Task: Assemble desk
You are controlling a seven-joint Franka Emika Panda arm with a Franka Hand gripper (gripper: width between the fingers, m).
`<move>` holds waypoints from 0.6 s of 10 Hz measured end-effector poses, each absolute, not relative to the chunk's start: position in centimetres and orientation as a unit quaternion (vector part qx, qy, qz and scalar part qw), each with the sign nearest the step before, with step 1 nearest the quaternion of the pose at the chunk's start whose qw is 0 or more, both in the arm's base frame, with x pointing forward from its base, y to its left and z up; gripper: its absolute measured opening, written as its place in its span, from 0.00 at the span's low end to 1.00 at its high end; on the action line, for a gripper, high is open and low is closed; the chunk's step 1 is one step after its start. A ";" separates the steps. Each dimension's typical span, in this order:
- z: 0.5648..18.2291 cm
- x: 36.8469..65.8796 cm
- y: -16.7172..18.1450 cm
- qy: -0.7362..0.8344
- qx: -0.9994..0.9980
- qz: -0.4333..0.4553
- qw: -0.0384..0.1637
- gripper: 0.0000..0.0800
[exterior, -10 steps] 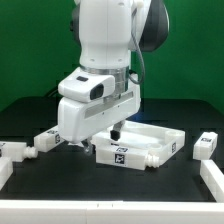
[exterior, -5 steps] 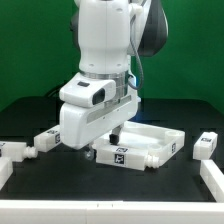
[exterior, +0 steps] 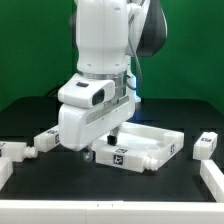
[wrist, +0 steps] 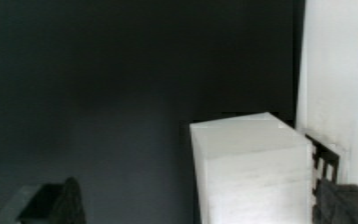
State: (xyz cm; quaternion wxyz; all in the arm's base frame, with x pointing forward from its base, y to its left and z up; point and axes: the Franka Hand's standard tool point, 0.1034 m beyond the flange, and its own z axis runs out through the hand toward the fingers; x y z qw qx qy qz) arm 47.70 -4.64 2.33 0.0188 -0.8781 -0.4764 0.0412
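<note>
Dark fingertips (wrist: pixel 51 202) of the gripper (exterior: pixel 113 134) stand spread wide, closed on nothing. In the wrist view, bare black bench (exterior: pixel 60 195) shows between one fingertip and a white square-edged block (wrist: pixel 250 170). The other fingertip sits close by the block's opposite side, and I cannot tell whether it touches. I also cannot tell whether that block is a leg or a corner of the tabletop (exterior: pixel 150 146). In the exterior view the gripper hangs low at the tabletop's near corner on the exterior view's left, in view below the bulky white arm (exterior: pixel 100 60) that leans down over it. The tabletop, a white rimmed rectangle, lies flat on the bench with its rim upward, and a black-and-white tag (exterior: pixel 119 154) faces out from its near wall. Just off the tabletop on the exterior view's left lies a white leg (exterior: pixel 46 139). Farther out on that side, more white pieces (exterior: pixel 12 151) lie by the frame's edge. On the exterior view's right of the tabletop, and apart from it, another tagged leg (exterior: pixel 207 143) rests on the bench. One more white part (exterior: pixel 214 178) lies nearer the camera than the tabletop, cut off by the frame. Behind the tabletop the backdrop is green.
</note>
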 end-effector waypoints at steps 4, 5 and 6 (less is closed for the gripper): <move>2.4 49.1 -5.6 -0.491 -0.870 0.033 0.015 0.81; 2.4 49.1 -5.3 -0.487 -0.873 0.030 0.014 0.81; 2.5 49.1 -4.4 -0.481 -0.877 0.023 0.012 0.81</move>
